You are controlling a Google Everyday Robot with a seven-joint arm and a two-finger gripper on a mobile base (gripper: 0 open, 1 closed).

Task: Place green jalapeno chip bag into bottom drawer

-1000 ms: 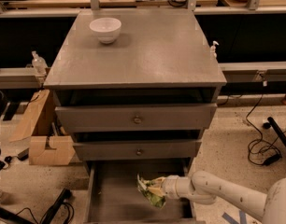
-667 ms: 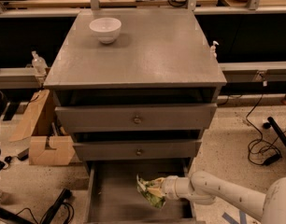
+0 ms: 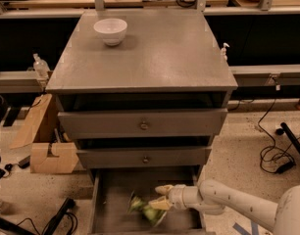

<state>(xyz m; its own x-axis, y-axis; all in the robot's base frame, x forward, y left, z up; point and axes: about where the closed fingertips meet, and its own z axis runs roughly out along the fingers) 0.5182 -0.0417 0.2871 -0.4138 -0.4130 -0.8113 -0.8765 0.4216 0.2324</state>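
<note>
The green jalapeno chip bag [image 3: 144,210] is low inside the pulled-out bottom drawer [image 3: 111,199], at its front middle, blurred as if moving. My gripper [image 3: 161,197] reaches into the drawer from the right, just right of and slightly above the bag. Its pale fingers [image 3: 163,189] are spread apart, and the bag is at the lower fingertip, no longer between the fingers. My white arm [image 3: 228,204] runs off to the lower right.
A grey cabinet [image 3: 155,58] carries a white bowl [image 3: 110,30] at its back left. Two closed drawers with round knobs [image 3: 143,126] sit above the open one. A cardboard box [image 3: 47,155] and cables lie on the floor at left, and more cables at right.
The bag has moved left and down out of the fingers toward the drawer floor. The fingers have spread. The arm has stayed in about the same place.
</note>
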